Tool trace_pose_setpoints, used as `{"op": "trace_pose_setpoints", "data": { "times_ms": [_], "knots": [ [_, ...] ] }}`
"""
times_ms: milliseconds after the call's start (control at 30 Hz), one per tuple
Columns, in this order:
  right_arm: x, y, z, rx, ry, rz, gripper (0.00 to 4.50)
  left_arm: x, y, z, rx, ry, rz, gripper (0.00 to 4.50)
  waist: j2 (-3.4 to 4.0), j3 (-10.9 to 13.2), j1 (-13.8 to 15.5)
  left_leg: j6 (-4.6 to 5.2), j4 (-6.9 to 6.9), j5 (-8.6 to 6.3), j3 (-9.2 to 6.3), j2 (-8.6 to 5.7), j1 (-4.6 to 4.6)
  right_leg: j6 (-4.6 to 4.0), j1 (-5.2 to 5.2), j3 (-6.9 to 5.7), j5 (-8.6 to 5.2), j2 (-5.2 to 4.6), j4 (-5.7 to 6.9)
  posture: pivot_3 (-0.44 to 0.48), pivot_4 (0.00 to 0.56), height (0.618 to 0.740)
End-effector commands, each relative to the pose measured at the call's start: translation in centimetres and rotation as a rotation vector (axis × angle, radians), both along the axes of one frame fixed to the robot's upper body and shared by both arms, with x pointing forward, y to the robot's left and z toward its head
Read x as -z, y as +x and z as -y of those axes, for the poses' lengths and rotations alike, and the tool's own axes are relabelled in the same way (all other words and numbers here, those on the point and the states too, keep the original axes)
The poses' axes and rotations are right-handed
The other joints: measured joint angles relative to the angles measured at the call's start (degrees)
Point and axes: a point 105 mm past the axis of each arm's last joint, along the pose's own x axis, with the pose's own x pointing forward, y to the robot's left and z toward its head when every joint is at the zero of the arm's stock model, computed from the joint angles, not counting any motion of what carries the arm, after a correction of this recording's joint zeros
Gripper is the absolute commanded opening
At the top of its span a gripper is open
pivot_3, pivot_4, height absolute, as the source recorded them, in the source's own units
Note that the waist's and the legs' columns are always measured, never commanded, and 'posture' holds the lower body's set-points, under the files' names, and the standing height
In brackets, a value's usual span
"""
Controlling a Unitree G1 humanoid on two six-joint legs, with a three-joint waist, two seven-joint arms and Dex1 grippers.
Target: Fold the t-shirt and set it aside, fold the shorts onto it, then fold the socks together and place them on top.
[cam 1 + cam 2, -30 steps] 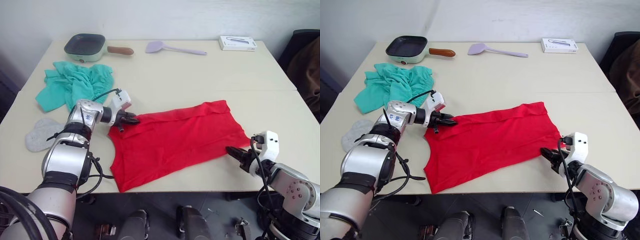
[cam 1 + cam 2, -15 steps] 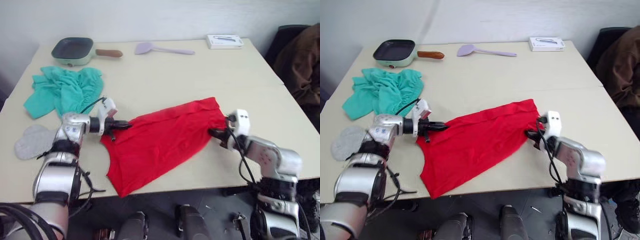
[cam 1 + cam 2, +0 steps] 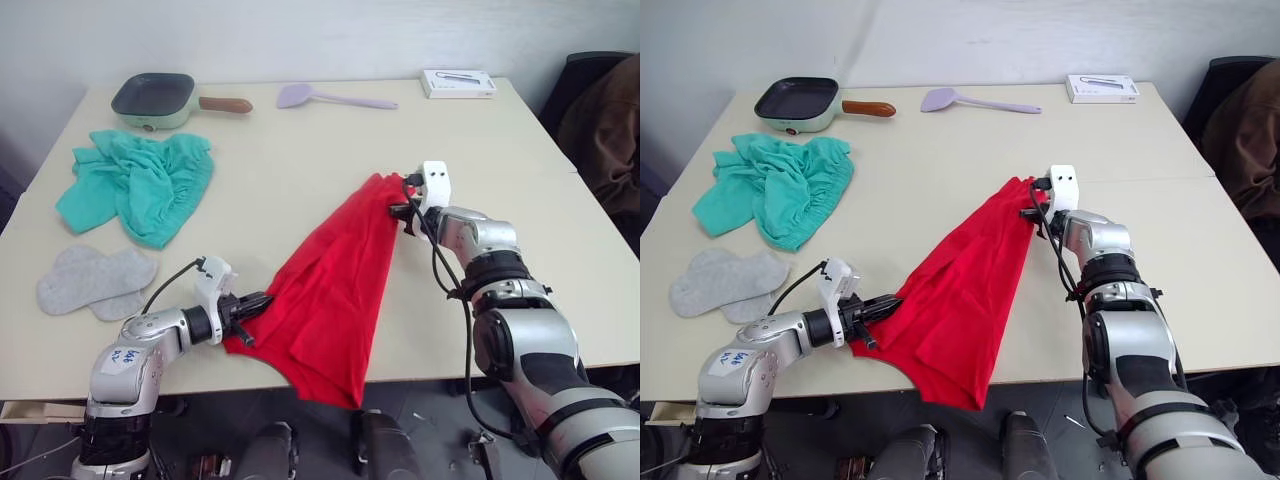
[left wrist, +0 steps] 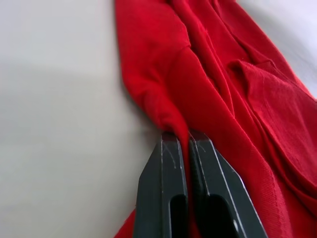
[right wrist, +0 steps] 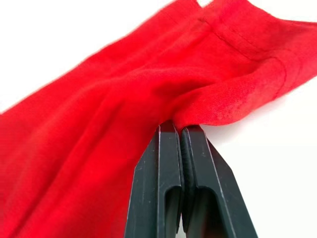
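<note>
- T-shirt gripped at two ends, left pincer near, right pincer far, both clenched on cloth.
- Held stretched, presumably for folding; near part overhangs bench edge.

Matt red cloth t-shirt, seemingly smooth table.

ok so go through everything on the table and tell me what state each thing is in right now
t-shirt: bunched lengthwise, pinched at both ends, lower part hanging over the table's front edge.
left gripper: shut on the t-shirt.
right gripper: shut on the t-shirt.
shorts: crumpled, unfolded.
socks: flat, side by side, overlapping.
pan: upright, empty.
spatula: lying flat.
white box: closed, flat.
</note>
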Motion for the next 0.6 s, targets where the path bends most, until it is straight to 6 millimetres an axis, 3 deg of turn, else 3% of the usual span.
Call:
{"op": "trace_pose_setpoints", "data": {
  "times_ms": [33,100,167,333,433,500,567,600],
  "knots": [
    [-0.8,0.3,0.2,-0.008,-0.032,0.038,0.03,-1.0,-0.1,-0.3,-0.048,-0.004,0.034,0.0,0.0,0.0,0.1,0.0,0.0,0.0,0.01,-0.01,0.0,0.0,0.01,-0.01,0.0,0.0,-0.03,0.0,0.15,0.74],
    [-0.9,0.2,0.3,-0.039,-0.053,0.042,0.03,-1.0,-0.2,-0.5,-0.054,-0.003,0.027,0.0,0.0,0.0,0.1,0.0,0.0,-0.01,0.01,-0.02,-0.01,0.0,0.02,-0.01,0.0,0.0,-0.09,0.0,0.15,0.74],
    [-1.1,-0.3,0.7,-0.095,-0.069,0.042,0.4,-1.1,-0.2,-1.1,-0.05,0.001,0.018,0.51,0.01,0.0,0.1,-0.01,-0.01,-0.01,0.01,0.0,-0.02,0.0,0.02,-0.02,0.0,0.01,-0.1,0.0,0.15,0.74],
    [-1.4,-3.3,2.1,-0.236,-0.086,0.021,2.0,-2.2,-1.3,-1.8,0.084,0.014,-0.009,1.99,0.04,0.0,0.4,-0.06,-0.02,-0.04,-0.1,0.04,-0.11,-0.03,0.01,-0.12,-0.01,0.04,-0.16,0.0,0.15,0.74],
    [-1.5,-6.5,2.4,-0.325,-0.083,-0.014,3.05,-2.7,-1.8,-2.5,0.18,0.051,-0.03,2.93,0.1,0.1,0.4,-0.05,-0.02,-0.08,-0.11,0.03,-0.16,-0.03,0.0,-0.13,-0.01,0.02,-0.25,0.0,0.15,0.74],
    [-1.5,-9.9,2.6,-0.411,-0.061,-0.069,3.77,-4.2,-1.4,-2.8,0.267,0.034,-0.042,3.57,0.19,0.1,0.7,-0.07,-0.04,-0.09,-0.12,0.05,-0.16,-0.04,0.0,-0.15,-0.02,0.02,-0.27,0.0,0.15,0.74],
    [-1.2,-13.0,2.5,-0.494,-0.045,-0.132,4.47,-5.6,0.3,-2.9,0.296,0.013,-0.036,4.19,0.24,0.1,1.5,-0.07,-0.01,-0.09,-0.18,0.06,-0.22,-0.05,0.01,-0.22,-0.02,0.02,-0.6,0.0,0.15,0.74],
    [-1.0,-14.6,2.1,-0.545,-0.037,-0.163,4.49,-6.1,1.8,-2.9,0.28,0.007,-0.029,4.21,0.3,0.2,2.0,-0.07,-0.02,-0.09,-0.17,0.08,-0.21,-0.05,0.03,-0.22,-0.02,0.04,-0.67,0.0,0.15,0.74]
  ]
}}
